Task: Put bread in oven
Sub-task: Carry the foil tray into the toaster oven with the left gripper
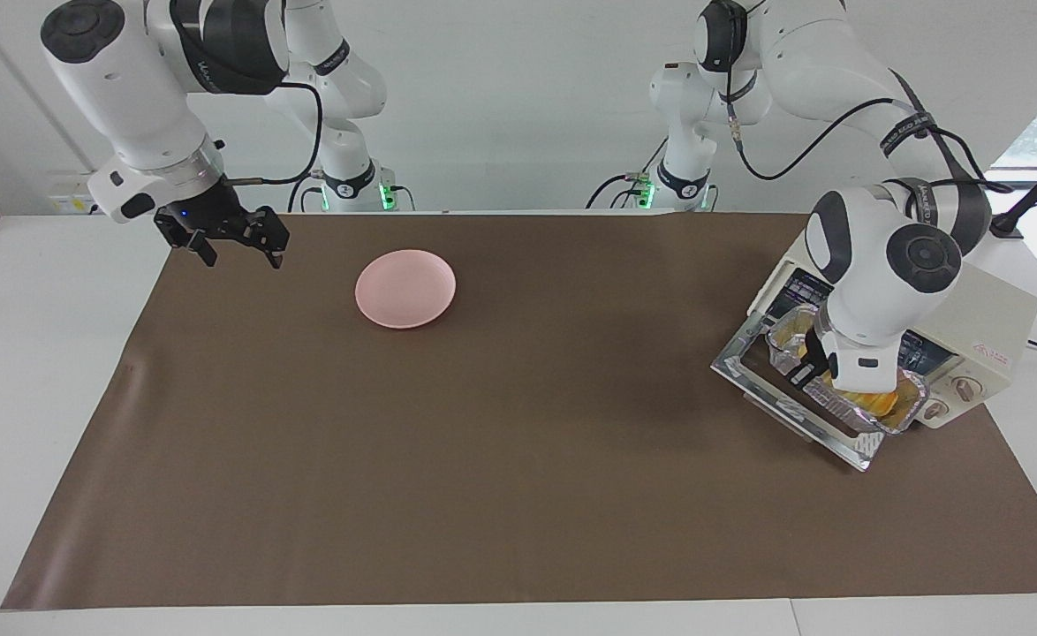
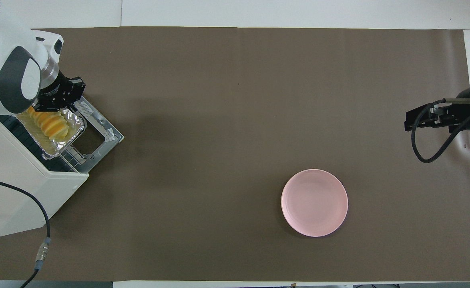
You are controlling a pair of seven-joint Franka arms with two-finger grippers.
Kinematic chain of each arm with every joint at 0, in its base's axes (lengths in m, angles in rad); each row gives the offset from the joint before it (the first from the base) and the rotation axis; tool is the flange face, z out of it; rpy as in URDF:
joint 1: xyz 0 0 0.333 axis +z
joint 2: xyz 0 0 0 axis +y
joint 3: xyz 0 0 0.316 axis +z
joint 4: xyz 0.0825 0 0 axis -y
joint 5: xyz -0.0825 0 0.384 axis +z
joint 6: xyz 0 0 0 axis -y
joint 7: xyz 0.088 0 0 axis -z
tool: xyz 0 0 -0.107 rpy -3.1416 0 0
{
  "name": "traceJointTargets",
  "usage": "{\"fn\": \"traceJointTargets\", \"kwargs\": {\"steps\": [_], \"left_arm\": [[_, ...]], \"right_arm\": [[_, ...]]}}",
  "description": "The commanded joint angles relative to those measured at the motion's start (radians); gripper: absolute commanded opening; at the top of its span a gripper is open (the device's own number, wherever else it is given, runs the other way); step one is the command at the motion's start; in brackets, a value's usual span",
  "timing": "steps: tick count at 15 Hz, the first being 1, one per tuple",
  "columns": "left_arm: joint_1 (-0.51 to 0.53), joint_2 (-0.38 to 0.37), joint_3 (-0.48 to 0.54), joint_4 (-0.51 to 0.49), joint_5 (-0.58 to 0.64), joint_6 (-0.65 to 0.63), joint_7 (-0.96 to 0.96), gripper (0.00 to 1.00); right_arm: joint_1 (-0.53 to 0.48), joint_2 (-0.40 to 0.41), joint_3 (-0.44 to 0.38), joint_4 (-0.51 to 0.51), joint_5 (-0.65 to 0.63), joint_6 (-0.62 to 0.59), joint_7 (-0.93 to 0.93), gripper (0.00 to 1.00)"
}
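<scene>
I am holding the left gripper point(image 1: 808, 371) bent low over the oven's point(image 1: 969, 305) open door, jaws pinched on the foil tray point(image 2: 75, 132) rim. The ridged golden bread point(image 2: 51, 125) is lying in that tray at the oven mouth, seemingly on the rack. The right gripper point(image 1: 234, 246) is waiting, jaws wide and empty, over the desk's corner near the pink plate point(image 1: 405, 288).

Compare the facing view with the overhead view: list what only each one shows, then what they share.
Only the facing view: the oven's two knobs and both arm bases.

Only the overhead view: the whole ridged bread lying in the foil tray.

Both: the left gripper shut on the tray's rim at the oven's open door, the right gripper over the mat's edge, and the pink plate.
</scene>
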Motion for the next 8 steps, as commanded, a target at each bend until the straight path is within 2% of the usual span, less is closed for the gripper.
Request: {"fn": "traceJointTargets", "kwargs": {"steps": [1, 8], "left_arm": [[-0.004, -0.057, 0.001, -0.068, 0.018, -0.034, -0.025, 0.00], [-0.004, -0.068, 0.056, -0.097, 0.031, -0.054, -0.032, 0.00]], "right_arm": [[-0.013, -0.021, 0.010, -0.024, -0.016, 0.002, -0.027, 1.00], [-0.013, -0.021, 0.011, -0.024, -0.016, 0.002, -0.027, 1.00]]}}
